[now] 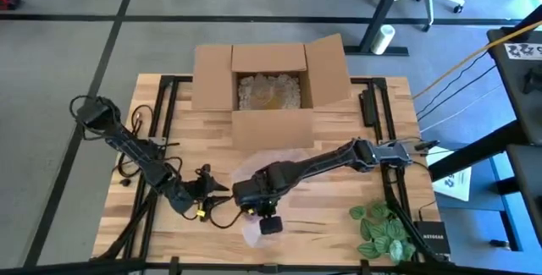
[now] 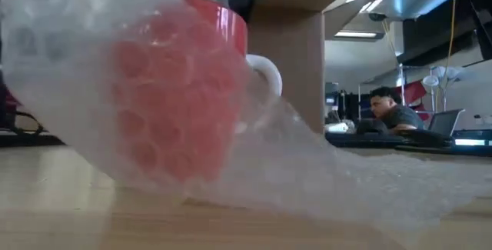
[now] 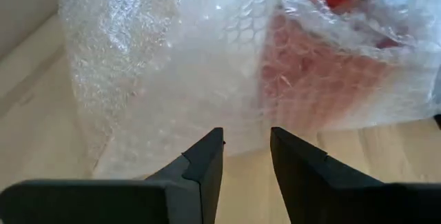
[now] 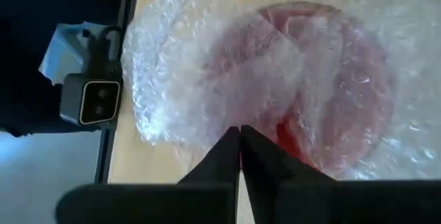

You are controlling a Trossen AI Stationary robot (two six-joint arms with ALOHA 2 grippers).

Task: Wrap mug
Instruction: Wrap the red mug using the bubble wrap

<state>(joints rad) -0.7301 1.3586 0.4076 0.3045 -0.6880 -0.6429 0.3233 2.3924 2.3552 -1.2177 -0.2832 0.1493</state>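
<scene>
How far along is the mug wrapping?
Partly done: bubble wrap already drapes over the red mug. In hand: the right claw is shut on the wrap above the mug; the left claw hovers open beside it. Left: loose wrap trails across the table, handle exposed.

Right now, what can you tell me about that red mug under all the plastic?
The mug is red with a white handle and stands upright on the wooden table, between the two grippers near the front edge. Clear bubble wrap is draped over its side and partly across its open top, trailing onto the table. The right gripper is shut on the bubble wrap above the mug; the left gripper is open just beside it.
</scene>
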